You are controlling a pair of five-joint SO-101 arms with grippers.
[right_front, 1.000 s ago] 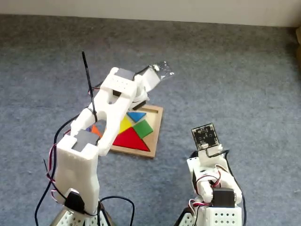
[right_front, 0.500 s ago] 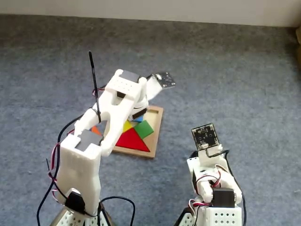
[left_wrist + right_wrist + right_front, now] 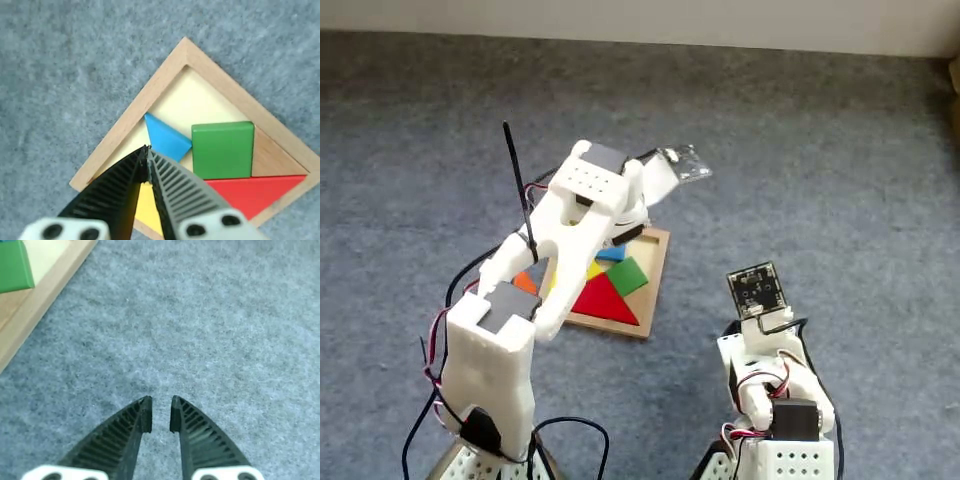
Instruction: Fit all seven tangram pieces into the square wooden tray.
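Note:
The square wooden tray (image 3: 656, 270) lies on the carpet under the left arm (image 3: 575, 225). In it I see a blue triangle (image 3: 167, 140), a green square (image 3: 222, 150), a red triangle (image 3: 255, 192) and a yellow piece (image 3: 145, 207), and left of the tray an orange piece (image 3: 525, 282). Part of the tray floor (image 3: 192, 100) is bare. My left gripper (image 3: 148, 151) hangs shut above the blue triangle's edge with nothing in it. My right gripper (image 3: 160, 412) rests low over bare carpet beside the tray rim (image 3: 45, 300), closed to a narrow slit and empty.
Grey carpet (image 3: 820, 150) surrounds the tray on all sides. The right arm (image 3: 775, 385) sits folded near the front, right of the tray. Loose wires (image 3: 520, 190) run along the left arm.
The left arm has swung a little to the right over the tray, now covering more of the blue triangle. The right arm has not moved.

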